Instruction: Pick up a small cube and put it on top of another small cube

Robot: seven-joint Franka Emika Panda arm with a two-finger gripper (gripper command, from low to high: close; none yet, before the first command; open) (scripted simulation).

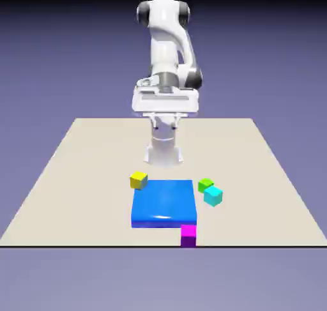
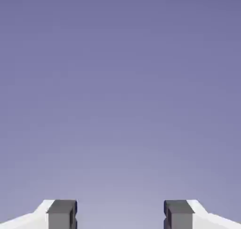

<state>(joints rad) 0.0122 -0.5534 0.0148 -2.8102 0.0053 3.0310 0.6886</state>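
Small cyan cube point(image 1: 213, 195) on the tabletop point(image 1: 76, 175), just off the blue slab's point(image 1: 163, 202) edge toward the exterior view's right. Touching or nearly touching a green cube point(image 1: 205, 185) behind it; contact not resolvable at this size. Small yellow cube point(image 1: 138, 180) well apart from the cyan, beside the slab's far corner toward the exterior view's left, tilted a little off the slab's lines. Magenta cube point(image 1: 188, 235) at the tabletop's near edge, against the slab's front; lower face lost in shadow. Hand point(image 1: 166, 116) raised high above the tabletop, near the base, mostly masked by the white wrist block; fingers hard to make out there. Hand view: only plain blue-violet backdrop, grey fingertips point(image 2: 61, 214) set wide apart, released, nothing between. No cube or tabletop in that view.
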